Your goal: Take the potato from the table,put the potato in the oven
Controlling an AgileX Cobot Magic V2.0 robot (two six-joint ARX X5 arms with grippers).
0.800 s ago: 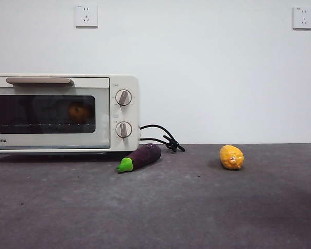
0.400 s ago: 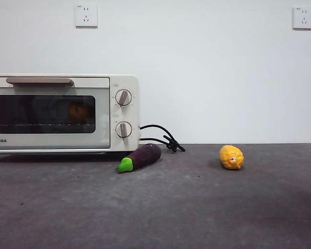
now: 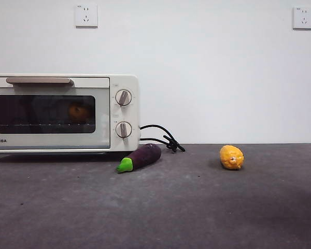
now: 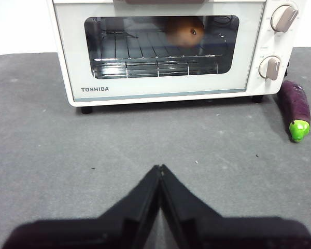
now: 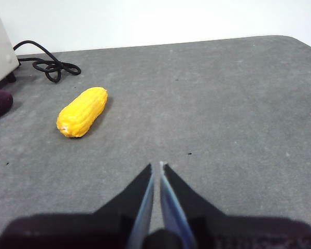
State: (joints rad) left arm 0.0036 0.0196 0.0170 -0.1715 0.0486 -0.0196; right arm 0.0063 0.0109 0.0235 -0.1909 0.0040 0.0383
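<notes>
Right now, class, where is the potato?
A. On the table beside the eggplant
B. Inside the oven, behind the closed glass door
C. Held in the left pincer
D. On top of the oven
B: the potato sits on the rack inside the oven, seen through the closed glass door, while only the eggplant and a yellow corn cob lie on the table.

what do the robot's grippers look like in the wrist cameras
The left gripper has two matte black, wedge-shaped fingers tapering to thin tips. The right gripper looks alike, though its fingers' inner faces show pale blue-grey. No cables or markings are visible.
</notes>
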